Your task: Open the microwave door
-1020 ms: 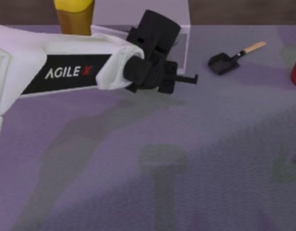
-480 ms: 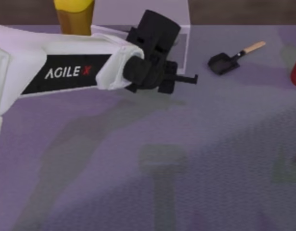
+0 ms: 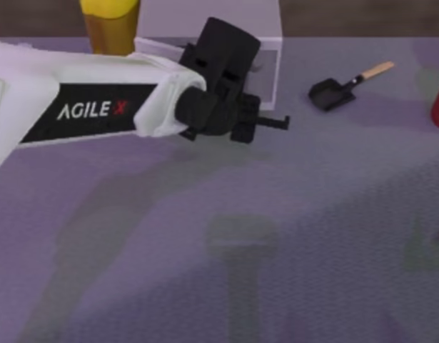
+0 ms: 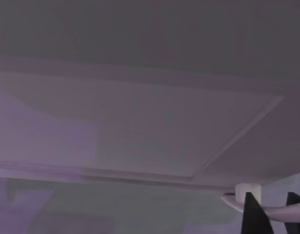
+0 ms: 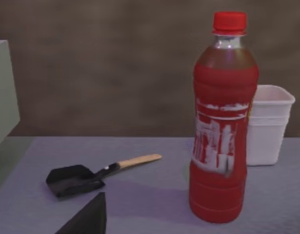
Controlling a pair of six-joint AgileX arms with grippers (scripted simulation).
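Our left gripper (image 3: 276, 123) reached from the left to the front of the microwave (image 3: 226, 21), which stood at the table's (image 3: 205, 271) far edge; we cannot tell how its fingers stood. The door (image 4: 140, 126) filled the left wrist view at close range; the purple tabletop met a brown wall behind. Right of the microwave lay a black scoop (image 3: 337, 89); a red bottle (image 5: 222, 122) and white cup (image 5: 267, 126) stood further right.

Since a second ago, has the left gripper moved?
Yes. The left gripper has shifted slightly away from the microwave and toward the top view's left, judged against the stationary black shovel.
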